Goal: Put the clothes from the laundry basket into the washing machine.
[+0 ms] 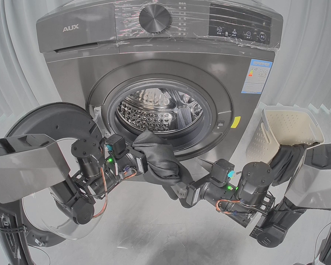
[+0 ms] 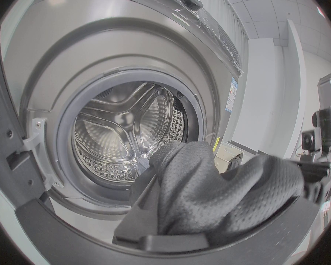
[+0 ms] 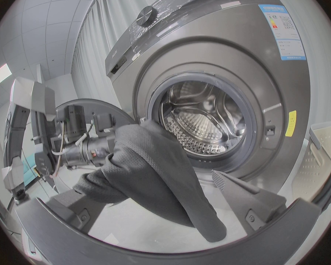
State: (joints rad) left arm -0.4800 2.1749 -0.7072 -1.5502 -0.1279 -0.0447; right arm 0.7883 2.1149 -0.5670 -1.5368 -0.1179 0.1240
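A dark grey garment (image 1: 162,162) hangs in front of the lower rim of the washing machine's open drum (image 1: 158,107). My left gripper (image 1: 141,159) is shut on its upper bunch, just below and left of the opening. In the left wrist view the cloth (image 2: 209,188) drapes over the fingers and hides most of them. My right gripper (image 1: 178,194) is open at the garment's lower tail, its fingers (image 3: 246,199) spread wide with the cloth (image 3: 154,166) hanging between them. The cream laundry basket (image 1: 283,129) stands to the right of the machine, another dark cloth (image 1: 287,159) draped over its front edge.
The round washer door (image 1: 55,122) is swung fully open to the left, behind my left arm. The steel drum (image 2: 117,137) holds no clothes that I can see. Pale bare floor (image 1: 154,232) lies before the machine, and curtains hang behind it.
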